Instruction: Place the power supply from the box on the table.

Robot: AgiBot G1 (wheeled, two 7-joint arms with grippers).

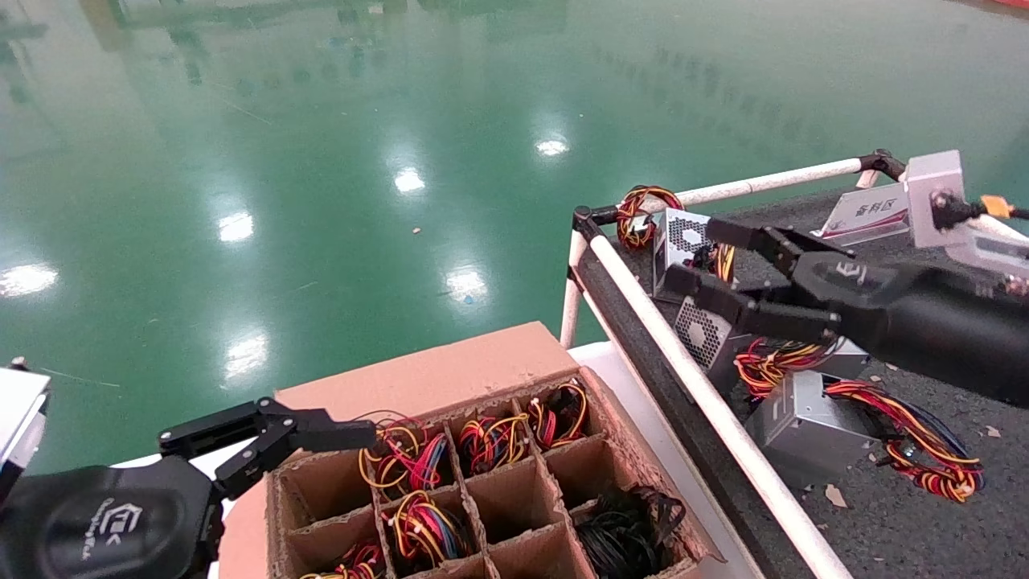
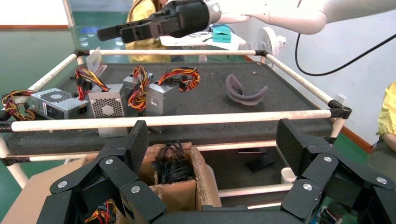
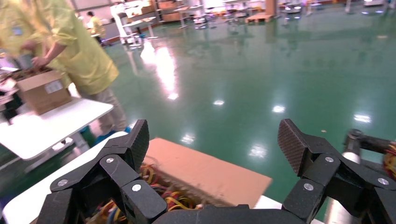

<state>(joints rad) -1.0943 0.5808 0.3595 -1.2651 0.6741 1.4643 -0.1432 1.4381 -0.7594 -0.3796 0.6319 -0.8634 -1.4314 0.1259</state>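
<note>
The power supplies still to be moved sit down in the cells of the box (image 1: 482, 474), showing only as bunches of red, yellow and orange wires (image 1: 492, 441); their metal bodies are hidden below the dividers. One cell on the side toward the tabletop holds an all-black cable bundle (image 1: 627, 527) (not the thing wanted). Several cells are already bare cardboard.

On the tabletop (image 1: 908, 515) four silver supplies lie close together just inside the white rail (image 1: 683, 362): one near the corner (image 1: 679, 241), one with its round vent facing out (image 1: 703, 334), and two with their wires trailing (image 1: 804, 422).

The right hand (image 1: 699, 257) hangs over that cluster with its fingers spread and nothing between them, so the step in hand looks like the trip back to the box. The left hand (image 1: 265, 438) sits at the box's outer edge, also spread and empty, apparently idle.

To do it well, I would bring the right hand up clear of the rail before it crosses, then pick a cell with coloured wires, and come down straight between the dividers. The grip should close on the metal body, not the loose wires, which could slip or snag on the cardboard. Lift straight up until the supply clears the grid, since dragging sideways could pull the box along.
</note>
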